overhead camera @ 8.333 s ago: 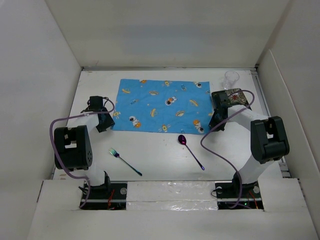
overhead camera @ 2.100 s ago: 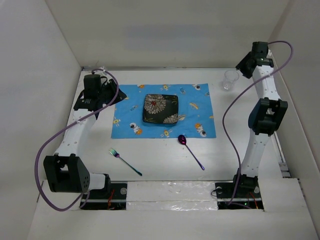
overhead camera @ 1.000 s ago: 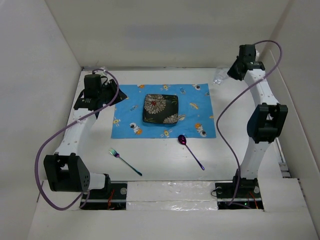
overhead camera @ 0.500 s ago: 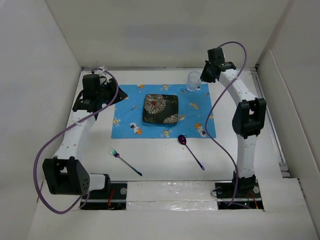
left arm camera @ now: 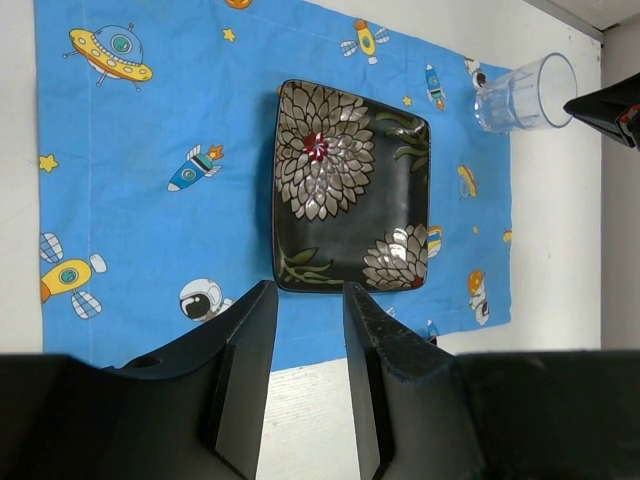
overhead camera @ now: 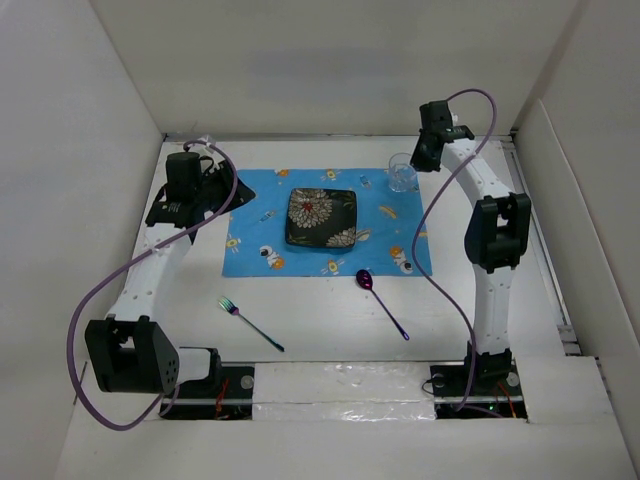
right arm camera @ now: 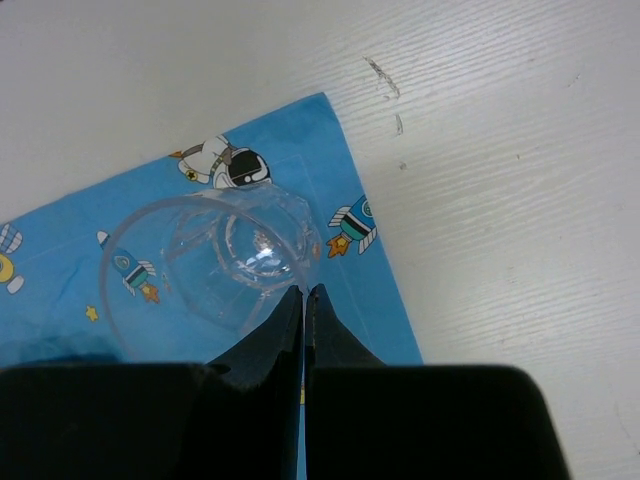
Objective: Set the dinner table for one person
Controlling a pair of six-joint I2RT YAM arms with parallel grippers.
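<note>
One step in hand: setting glass point(overhead camera: 401, 177) on mat's point(overhead camera: 260, 215) upper-right corner, rim pinched in right jaws, perhaps already seated; left jaws parted, empty, left of plate point(left arm camera: 350, 190). Next: release, then fetch fork point(overhead camera: 252, 325) and spoon point(overhead camera: 385, 308) from white surface point(overhead camera: 320, 320) filling mid-frame.

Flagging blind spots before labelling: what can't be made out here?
The glass: resting on the placemat or held just above it; right wrist view looks straight down through it, top view too small.
Rim inside the right gripper: right wrist view, covered by its jaws.
The fork and spoon detail: top view too small, outside both wrist views.
</note>
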